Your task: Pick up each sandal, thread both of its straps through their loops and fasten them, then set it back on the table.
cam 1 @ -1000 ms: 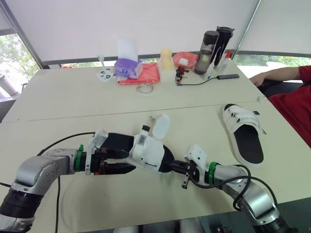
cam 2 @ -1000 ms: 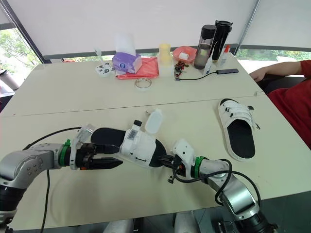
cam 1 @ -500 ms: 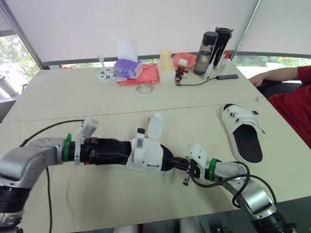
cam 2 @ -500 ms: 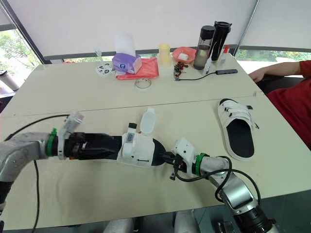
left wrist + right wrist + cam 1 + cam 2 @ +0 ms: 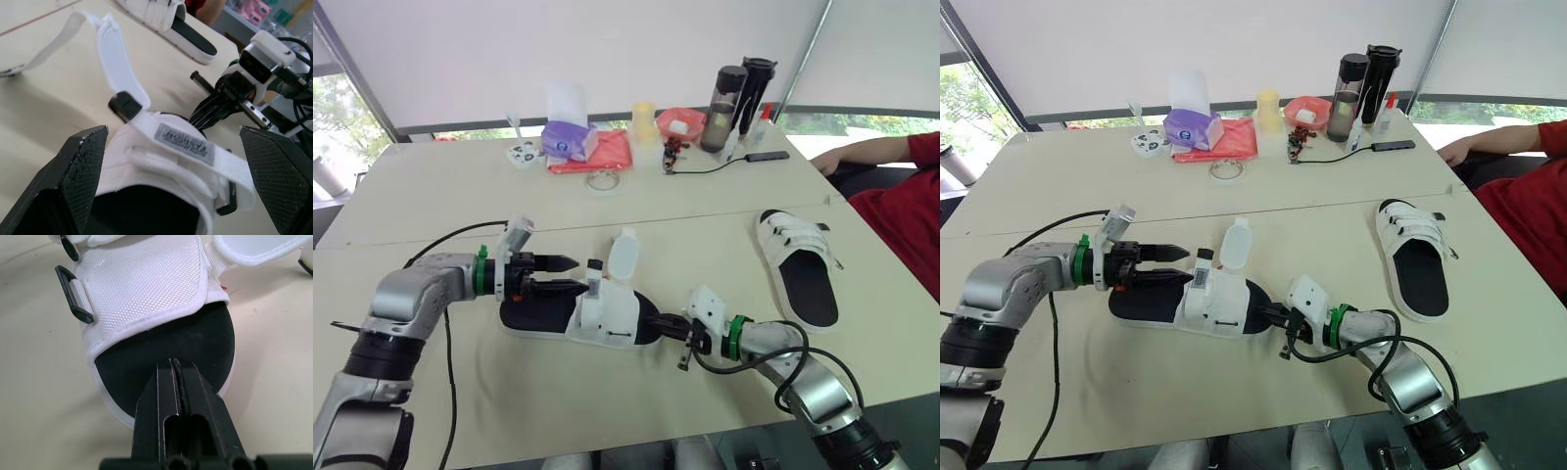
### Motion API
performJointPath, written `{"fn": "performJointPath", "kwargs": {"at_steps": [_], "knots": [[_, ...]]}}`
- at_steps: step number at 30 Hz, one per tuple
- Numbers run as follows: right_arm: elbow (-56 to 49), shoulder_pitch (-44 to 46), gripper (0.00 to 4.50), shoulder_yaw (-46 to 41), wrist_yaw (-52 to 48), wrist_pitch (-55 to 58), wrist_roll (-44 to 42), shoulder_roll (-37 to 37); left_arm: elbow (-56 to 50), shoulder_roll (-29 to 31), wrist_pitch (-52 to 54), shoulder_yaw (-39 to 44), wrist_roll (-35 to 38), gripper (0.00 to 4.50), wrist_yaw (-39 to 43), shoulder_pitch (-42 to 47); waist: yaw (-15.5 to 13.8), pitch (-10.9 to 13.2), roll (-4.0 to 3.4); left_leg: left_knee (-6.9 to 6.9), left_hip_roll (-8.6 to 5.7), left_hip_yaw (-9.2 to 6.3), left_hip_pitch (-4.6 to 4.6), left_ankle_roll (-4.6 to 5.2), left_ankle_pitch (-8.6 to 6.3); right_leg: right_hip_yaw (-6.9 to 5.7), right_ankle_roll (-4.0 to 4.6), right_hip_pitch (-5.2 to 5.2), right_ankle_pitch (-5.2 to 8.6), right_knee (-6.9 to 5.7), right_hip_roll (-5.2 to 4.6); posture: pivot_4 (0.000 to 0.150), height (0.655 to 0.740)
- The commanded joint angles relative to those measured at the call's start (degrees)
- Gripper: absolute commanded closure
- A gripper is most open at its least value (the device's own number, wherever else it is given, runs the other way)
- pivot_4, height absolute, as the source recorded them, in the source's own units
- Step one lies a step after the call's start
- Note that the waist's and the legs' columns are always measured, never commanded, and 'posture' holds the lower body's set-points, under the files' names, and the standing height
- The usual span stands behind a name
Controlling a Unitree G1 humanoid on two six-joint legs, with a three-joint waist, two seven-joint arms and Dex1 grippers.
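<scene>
Sandal (image 5: 607, 318) now lies flat on the counter (image 5: 460, 196), turned straighter. Left pincer (image 5: 578, 273) has backed off over its heel, fingers spread wide. Right pincer (image 5: 656, 325) closed, tips on its toe. Second sandal (image 5: 800, 266) well right of it.

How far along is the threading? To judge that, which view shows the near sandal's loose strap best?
The left wrist view: the loose strap rises close up, unthreaded. Both eye views show it small, standing up from the sandal. The right wrist view shows the toe and a black loop instead.
</scene>
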State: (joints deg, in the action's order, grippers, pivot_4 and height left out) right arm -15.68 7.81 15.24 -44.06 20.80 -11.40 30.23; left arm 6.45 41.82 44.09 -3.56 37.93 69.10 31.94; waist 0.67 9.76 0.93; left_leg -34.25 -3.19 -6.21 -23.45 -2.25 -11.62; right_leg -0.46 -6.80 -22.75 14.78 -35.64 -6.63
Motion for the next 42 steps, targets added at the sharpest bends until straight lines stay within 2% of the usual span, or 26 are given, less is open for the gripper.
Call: {"fn": "performJointPath", "kwargs": {"at_steps": [1, 15, 18, 25, 32, 36, 42], "knots": [[1.3, -0.4, 4.50, 0.5, 0.9, 0.6, 1.4, -0.5, 3.9, -1.7, -2.1, -0.8, -2.1, 0.07, 2.2, 4.2, -0.1, 0.0, 0.01, -0.03, 0.00, 0.00, 0.00, 0.00, 0.00, 0.00, 0.00, 0.02, 0.00, -0.02, 0.00, 0.150, 0.7400], [1.2, -0.8, 4.50, 0.7, 1.4, 0.1, 2.1, -0.8, 10.0, -6.5, -3.6, -4.6, -6.8, 0.07, 8.5, 7.6, 0.0, 0.0, 0.02, -0.13, 0.00, -0.04, 0.04, 0.00, 0.00, 0.01, -0.21, -0.01, -0.01, -0.32, -0.01, 0.150, 0.7400], [1.0, -1.1, 4.50, 0.7, 1.4, 0.1, 2.2, -0.8, 10.9, -7.8, -3.8, -3.6, -6.8, 0.81, 8.1, 8.0, 0.0, 0.0, 0.02, -0.18, 0.00, -0.05, 0.04, -0.01, 0.00, 0.01, -0.12, 0.00, 0.05, -0.35, -0.01, 0.150, 0.7400], [1.1, -1.4, 4.50, 0.9, 1.4, 0.0, 2.3, -0.8, 10.6, -9.5, -3.1, -1.5, -6.1, 4.40, 6.8, 8.2, 0.0, 0.0, 0.02, -0.23, -0.01, -0.06, 0.04, 0.00, 0.00, 0.01, -0.26, 0.00, -0.02, -0.39, -0.01, 0.150, 0.7400], [1.4, -1.7, 4.50, 1.0, 1.2, -0.2, 2.7, -0.8, 4.3, -9.6, 1.1, 3.1, -1.6, 4.46, 3.8, 6.8, 0.0, 0.0, 0.02, -0.24, 0.00, -0.08, 0.04, -0.01, 0.00, 0.01, -0.26, 0.01, -0.02, -0.39, -0.01, 0.150, 0.7400], [1.5, -2.0, 4.50, 1.1, 1.2, -0.3, 2.8, -0.7, -3.0, -10.4, 7.3, 8.2, 5.5, 4.46, 0.3, 6.8, 0.0, 0.0, 0.03, -0.24, 0.01, -0.09, 0.04, -0.01, 0.00, 0.01, -0.27, 0.00, -0.01, -0.40, -0.01, 0.150, 0.7400], [1.6, -2.2, 4.50, 1.2, 1.1, -0.4, 3.0, -0.6, -8.9, -11.3, 11.6, 11.9, 11.3, 4.46, -4.5, 6.7, 0.0, 0.0, 0.03, -0.31, 0.01, -0.12, 0.05, -0.01, 0.00, 0.01, -0.27, 0.05, -0.01, -0.41, -0.02, 0.150, 0.7400]]}}
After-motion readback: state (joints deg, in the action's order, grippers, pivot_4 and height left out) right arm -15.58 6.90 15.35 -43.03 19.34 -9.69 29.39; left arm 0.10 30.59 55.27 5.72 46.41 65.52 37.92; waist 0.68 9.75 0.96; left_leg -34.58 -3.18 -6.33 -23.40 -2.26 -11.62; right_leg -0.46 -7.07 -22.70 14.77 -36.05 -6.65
